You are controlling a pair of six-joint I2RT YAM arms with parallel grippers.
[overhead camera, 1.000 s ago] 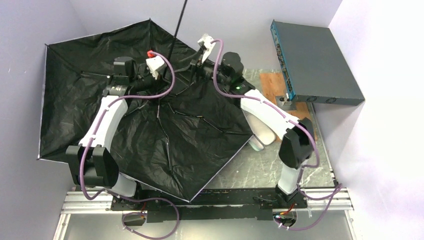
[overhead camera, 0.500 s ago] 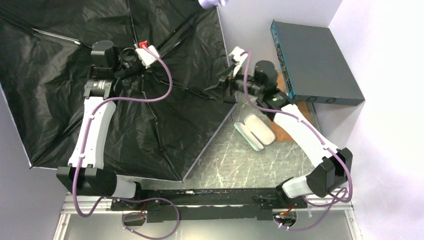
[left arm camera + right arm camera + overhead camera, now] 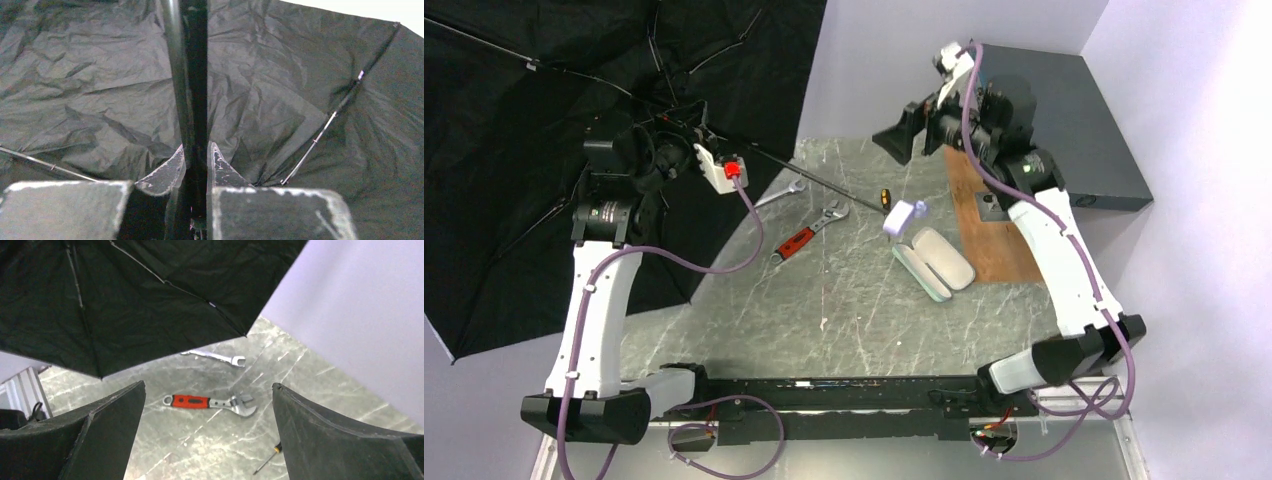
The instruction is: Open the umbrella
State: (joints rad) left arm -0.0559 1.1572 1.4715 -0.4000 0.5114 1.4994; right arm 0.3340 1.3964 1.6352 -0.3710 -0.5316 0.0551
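Left wrist view shows our left gripper point(image 3: 196, 152) clamped on the shaft point(image 3: 192, 75) of the umbrella point(image 3: 280, 85), its opened black canopy beyond, over the table's point(image 3: 844, 310) far-left corner. Our right gripper point(image 3: 208, 387) hangs empty, jaws spread wide, well apart from it.

I'm looking down from above and behind the arm bases, taking in the whole table point(image 3: 854, 300). My left wrist view is sitting tight against the umbrella point(image 3: 280, 100) shaft point(image 3: 192, 75), facing the lining. My right wrist view is looking from farther off across the table, sharing the red-handled wrench point(image 3: 210, 402) and the canopy with the top view.
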